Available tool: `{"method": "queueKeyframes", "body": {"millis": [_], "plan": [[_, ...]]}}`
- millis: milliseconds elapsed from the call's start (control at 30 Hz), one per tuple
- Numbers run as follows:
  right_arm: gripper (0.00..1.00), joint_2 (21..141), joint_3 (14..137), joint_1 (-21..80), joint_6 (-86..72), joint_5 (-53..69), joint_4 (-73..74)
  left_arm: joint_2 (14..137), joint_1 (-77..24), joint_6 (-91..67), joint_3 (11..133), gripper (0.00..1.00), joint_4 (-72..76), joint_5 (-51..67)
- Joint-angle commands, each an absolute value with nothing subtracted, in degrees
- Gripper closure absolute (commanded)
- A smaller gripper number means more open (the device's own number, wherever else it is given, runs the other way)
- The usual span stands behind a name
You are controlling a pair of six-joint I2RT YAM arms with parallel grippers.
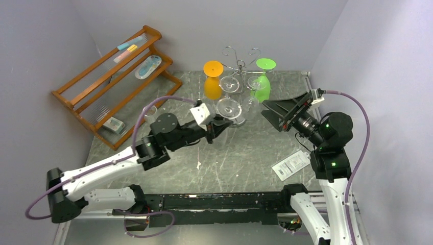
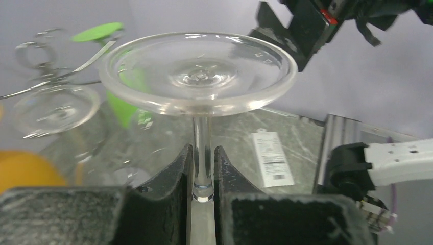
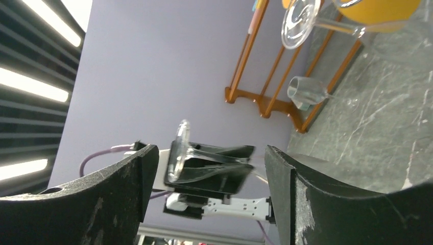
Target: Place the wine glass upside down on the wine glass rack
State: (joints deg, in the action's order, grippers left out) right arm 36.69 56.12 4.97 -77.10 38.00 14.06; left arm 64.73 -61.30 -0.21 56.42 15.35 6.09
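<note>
A clear wine glass [image 1: 229,108] is held upside down, its round foot [image 2: 198,74] on top. My left gripper [image 1: 220,124] is shut on its stem [image 2: 203,158]; the bowl is hidden below the fingers. It hangs just in front of the wine glass rack [image 1: 240,65], a silver wire stand. The rack carries an orange glass [image 1: 213,80], a green glass [image 1: 263,77] and two clear ones [image 1: 231,84]. My right gripper [image 1: 274,113] stands open to the right of the held glass, holding nothing. In the right wrist view its fingers [image 3: 127,178] frame the left gripper and glass [image 3: 179,150].
An orange-brown wooden shelf [image 1: 117,87] leans at the back left, with a small clear glass [image 1: 149,112] beside its foot. A white paper label [image 1: 290,164] lies on the marble table [image 1: 230,163] near the right arm's base. Purple walls close in on three sides.
</note>
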Motion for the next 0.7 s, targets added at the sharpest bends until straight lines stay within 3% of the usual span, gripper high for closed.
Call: {"method": "queueKeyframes", "body": {"millis": [0, 300, 467, 667], "plan": [[0.20, 38.22, 57.06, 5.19, -72.37, 34.70, 14.34, 58.00, -60.46, 4.15, 56.73, 0.95, 4.88, -9.36], [0.20, 39.64, 60.09, 5.18, -66.02, 29.50, 17.38, 60.51, -54.51, 9.60, 61.95, 0.95, 1.45, -38.80], [0.21, 38.50, 61.15, 5.19, -62.52, 23.79, 20.06, 65.94, -43.33, 7.77, 65.35, 0.95, 5.83, -29.94], [0.21, 37.37, 61.00, 5.19, -59.43, 19.91, 21.45, 77.85, -28.03, 3.19, 71.61, 0.95, 10.39, -8.06]]}}
